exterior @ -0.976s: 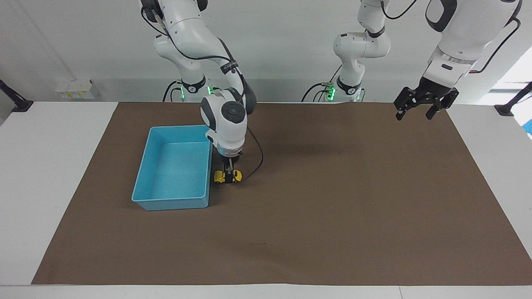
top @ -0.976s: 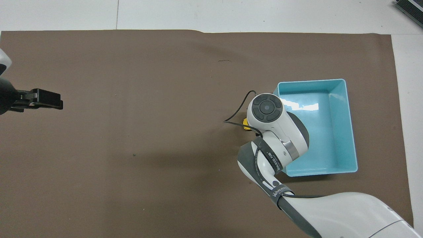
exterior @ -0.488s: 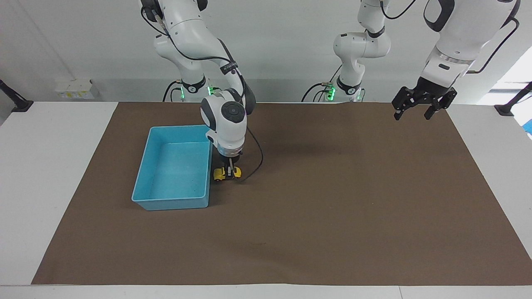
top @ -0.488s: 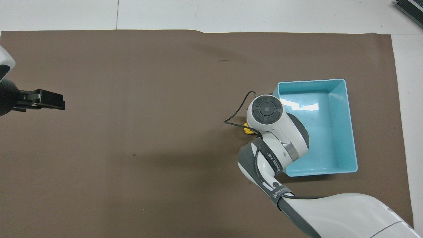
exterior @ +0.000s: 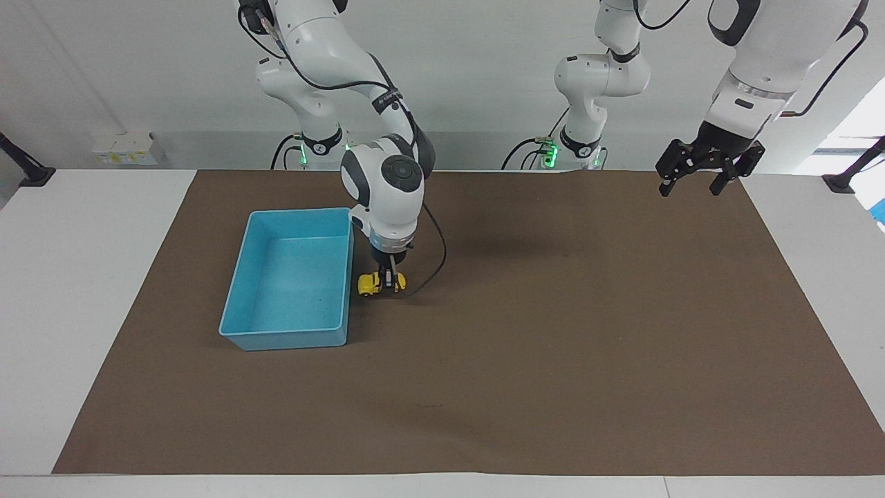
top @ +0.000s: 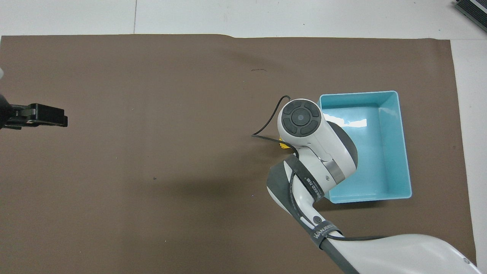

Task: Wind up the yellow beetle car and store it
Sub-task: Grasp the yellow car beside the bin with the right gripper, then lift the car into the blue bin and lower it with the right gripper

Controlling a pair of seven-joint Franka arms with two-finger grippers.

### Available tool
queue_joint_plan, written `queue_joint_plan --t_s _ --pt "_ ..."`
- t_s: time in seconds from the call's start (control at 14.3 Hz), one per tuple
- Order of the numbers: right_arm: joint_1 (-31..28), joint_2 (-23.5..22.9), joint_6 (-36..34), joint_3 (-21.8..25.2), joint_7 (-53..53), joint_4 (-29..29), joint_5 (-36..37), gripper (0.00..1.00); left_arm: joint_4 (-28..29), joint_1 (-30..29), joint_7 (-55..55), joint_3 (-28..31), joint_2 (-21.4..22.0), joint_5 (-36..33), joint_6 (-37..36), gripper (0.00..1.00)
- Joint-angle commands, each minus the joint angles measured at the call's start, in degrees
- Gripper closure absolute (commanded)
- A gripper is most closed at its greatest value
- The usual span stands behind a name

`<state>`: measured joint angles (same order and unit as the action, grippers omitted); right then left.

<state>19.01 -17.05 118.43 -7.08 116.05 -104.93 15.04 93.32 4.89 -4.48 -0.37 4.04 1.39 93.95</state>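
The yellow beetle car (exterior: 370, 284) is beside the blue bin (exterior: 283, 339), on the side toward the left arm's end of the table. My right gripper (exterior: 391, 281) points straight down and is shut on the car. The car is at or just above the brown mat; I cannot tell whether its wheels touch. In the overhead view the right wrist hides the gripper, and only a sliver of the car (top: 282, 145) shows beside the bin (top: 369, 197). My left gripper (exterior: 698, 181) waits open and empty in the air over the mat's corner; it also shows in the overhead view (top: 42, 116).
The blue bin holds nothing. A black cable (exterior: 434, 266) loops from the right wrist down near the car. The brown mat (exterior: 553, 360) covers most of the white table.
My right gripper has risen slightly with the car and shifted a little away from the bin, toward the left arm's end. The left gripper has barely shifted in the air.
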Motion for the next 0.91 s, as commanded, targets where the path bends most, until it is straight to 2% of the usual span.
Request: queue_joint_plan --t_s 0.0,0.14,0.42,0.63,0.84 --pt "-1.17 3.94 -2.49 -0.3 -4.76 -0.19 0.7 1.0 -0.51 -0.67 0.79 -0.5 1.05 -0.42 -3.93 0.0" --pt "-1.34 6.14 -3.81 -0.21 -10.55 -0.19 -0.35 1.0 -1.65 -0.76 0.79 -0.59 2.37 -0.25 -6.23 0.0" --pt "-3.54 9.83 -3.9 -0.04 -25.05 -0.1 -5.72 1.0 -1.04 -0.76 0.96 -0.51 2.9 -0.07 -5.97 0.0" --pt "-3.63 10.54 -4.08 0.14 -32.53 -0.1 -5.72 1.0 -0.95 -0.76 0.88 -0.5 2.99 -0.07 -6.23 0.0" --pt "-5.03 10.98 -7.76 0.23 -42.62 -0.45 -5.72 1.0 -0.95 -0.76 0.88 -0.5 2.99 -0.07 -6.32 0.0"
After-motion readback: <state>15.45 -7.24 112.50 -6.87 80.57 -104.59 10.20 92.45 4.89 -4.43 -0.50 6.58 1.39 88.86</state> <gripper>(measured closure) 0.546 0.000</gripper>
